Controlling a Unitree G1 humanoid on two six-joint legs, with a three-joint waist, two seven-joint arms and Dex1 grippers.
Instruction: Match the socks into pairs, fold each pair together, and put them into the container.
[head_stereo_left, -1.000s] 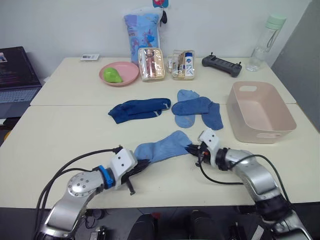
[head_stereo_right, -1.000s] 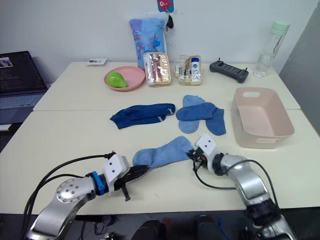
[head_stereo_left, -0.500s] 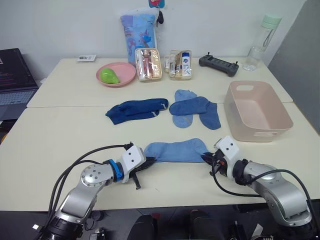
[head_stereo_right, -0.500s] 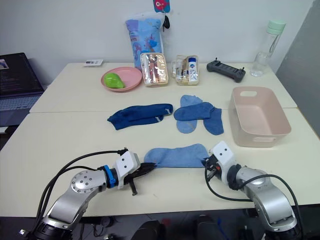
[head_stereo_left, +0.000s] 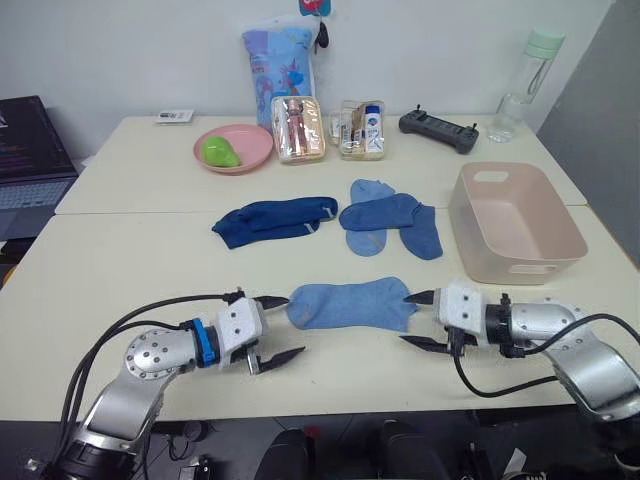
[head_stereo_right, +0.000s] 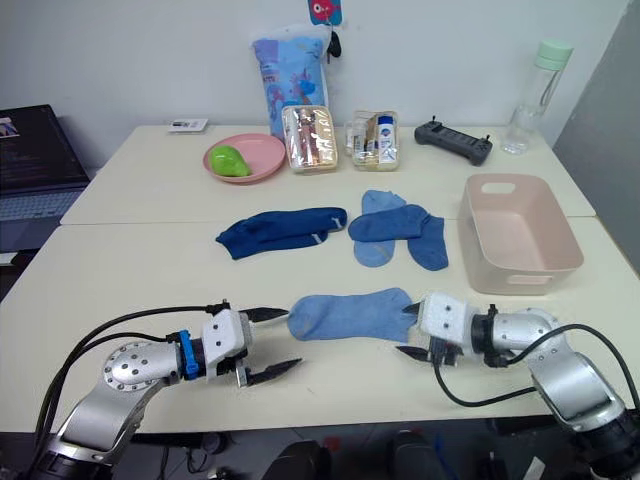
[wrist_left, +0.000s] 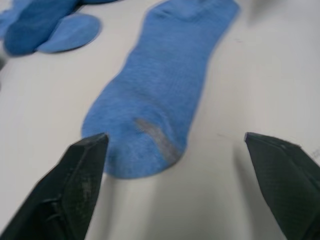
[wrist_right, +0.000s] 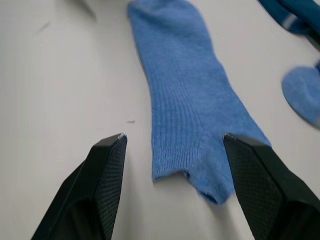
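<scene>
Left eye view, table (head_stereo_left: 120, 270) contents:

- Light blue sock (head_stereo_left: 350, 304): flat near the front edge, lying crosswise between the two grippers, held by neither.
- Left gripper (head_stereo_left: 272, 328): fingers spread wide, empty, tips just beside the sock's left end. Left wrist view shows the sock's rounded end between the two spread fingers (wrist_left: 75, 187), not gripped.
- Right gripper (head_stereo_left: 419, 320): fingers spread wide, empty, tips just beside the sock's right end. Right wrist view shows the sock's ribbed end between its spread fingers (wrist_right: 105, 185), overlapped by the right one.
- Dark navy socks (head_stereo_left: 276, 219): a pair lying together, mid-table, left of centre.
- Medium blue socks (head_stereo_left: 388, 222): overlapping heap, just right of the navy pair, near the tub.
- Pink tub (head_stereo_left: 520, 262): right side of the table, no socks inside.
- Back row: pink plate (head_stereo_left: 238, 143) with a green object, two clear pouches (head_stereo_left: 301, 129), printed bag (head_stereo_left: 278, 58), black controller (head_stereo_left: 441, 130), bottle (head_stereo_left: 520, 90)
</scene>
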